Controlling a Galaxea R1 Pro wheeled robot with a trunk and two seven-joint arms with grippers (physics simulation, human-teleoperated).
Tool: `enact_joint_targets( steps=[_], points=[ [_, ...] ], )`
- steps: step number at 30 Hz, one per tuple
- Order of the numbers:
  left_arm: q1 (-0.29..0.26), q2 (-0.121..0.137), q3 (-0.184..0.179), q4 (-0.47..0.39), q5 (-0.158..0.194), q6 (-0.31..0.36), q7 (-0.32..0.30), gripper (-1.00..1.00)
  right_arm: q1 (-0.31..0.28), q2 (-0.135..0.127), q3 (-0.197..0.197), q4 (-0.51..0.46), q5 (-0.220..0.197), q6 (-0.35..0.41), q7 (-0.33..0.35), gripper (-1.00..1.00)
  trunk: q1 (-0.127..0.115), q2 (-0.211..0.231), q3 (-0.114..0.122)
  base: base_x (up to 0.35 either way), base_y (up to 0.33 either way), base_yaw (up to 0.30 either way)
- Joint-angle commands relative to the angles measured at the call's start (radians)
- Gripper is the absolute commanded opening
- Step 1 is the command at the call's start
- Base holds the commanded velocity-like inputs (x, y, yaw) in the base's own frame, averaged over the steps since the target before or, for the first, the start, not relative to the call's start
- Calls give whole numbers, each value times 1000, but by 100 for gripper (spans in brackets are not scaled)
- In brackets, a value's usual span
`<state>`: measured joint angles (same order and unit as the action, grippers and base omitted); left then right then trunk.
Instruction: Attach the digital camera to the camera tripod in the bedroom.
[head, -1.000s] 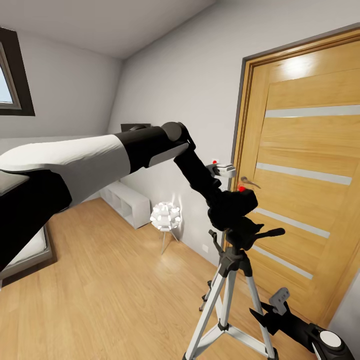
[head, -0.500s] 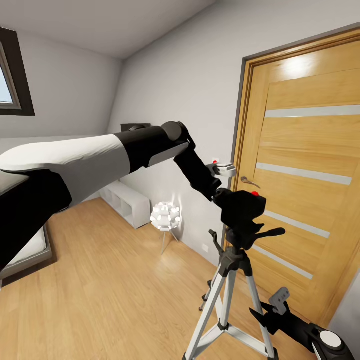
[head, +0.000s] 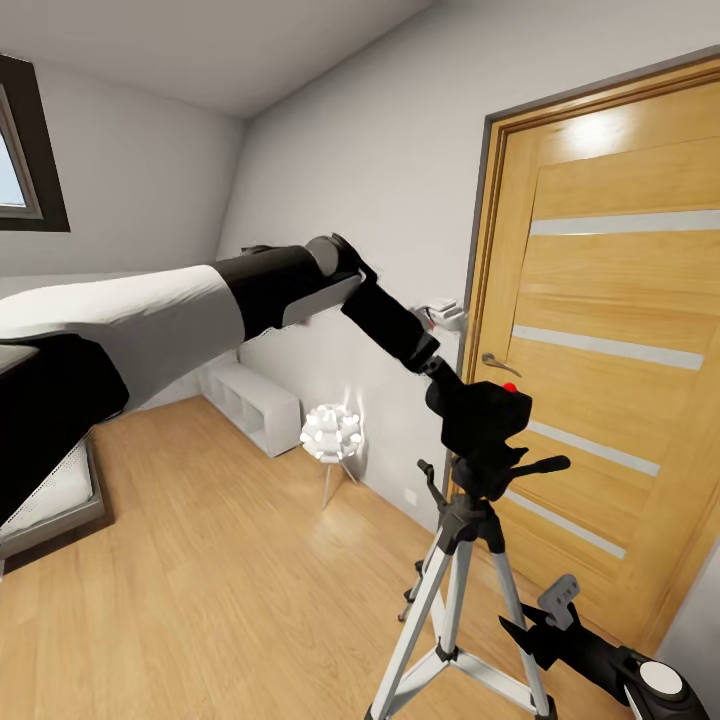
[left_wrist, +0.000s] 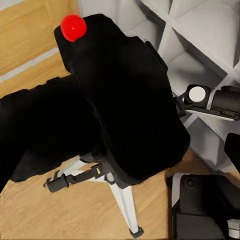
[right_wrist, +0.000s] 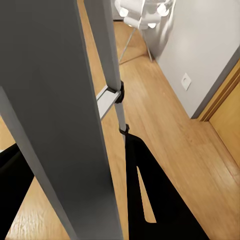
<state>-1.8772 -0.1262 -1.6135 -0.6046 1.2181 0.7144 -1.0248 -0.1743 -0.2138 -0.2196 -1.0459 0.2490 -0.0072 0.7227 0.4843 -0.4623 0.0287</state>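
We cannot tell the left gripper's (head: 432, 362) opening — just above digital camera (head: 482, 418) on camera tripod (head: 462, 560); brushing it risks dislodging.

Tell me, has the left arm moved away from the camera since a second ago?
Barely. The left gripper has moved up only slightly and is still just above the camera sitting on the tripod.

The left arm (head: 200, 310) has a white upper shell, black forearm links and a grey elbow joint.
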Motion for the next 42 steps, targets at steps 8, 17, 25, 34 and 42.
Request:
enact_joint_targets(
  steps=[8, 17, 25, 34, 42],
  points=[
    [3, 94, 66, -58, 16, -131, 3, 100, -1, 1, -3, -2, 2, 0, 6, -100, 0, -1, 0, 0, 0, 0],
    [4, 179, 137, -103, 18, -155, 12, 100, -1, 1, -3, -2, 2, 0, 7, -100, 0, -1, 0, 0, 0, 0],
    [19, 272, 147, -155, 44, -155, 34, 100, -1, 1, -2, -2, 3, 0, 6, 100, 0, -1, 0, 0, 0, 0],
    [51, 313, 149, -164, 103, -167, 38, 100, -1, 1, -1, -2, 3, 0, 9, 100, 0, -1, 0, 0, 0, 0],
    [72, 333, 148, -165, 112, -171, 38, 100, -1, 1, -2, -2, 3, 0, 12, 100, 0, -1, 0, 0, 0, 0]
  ],
)
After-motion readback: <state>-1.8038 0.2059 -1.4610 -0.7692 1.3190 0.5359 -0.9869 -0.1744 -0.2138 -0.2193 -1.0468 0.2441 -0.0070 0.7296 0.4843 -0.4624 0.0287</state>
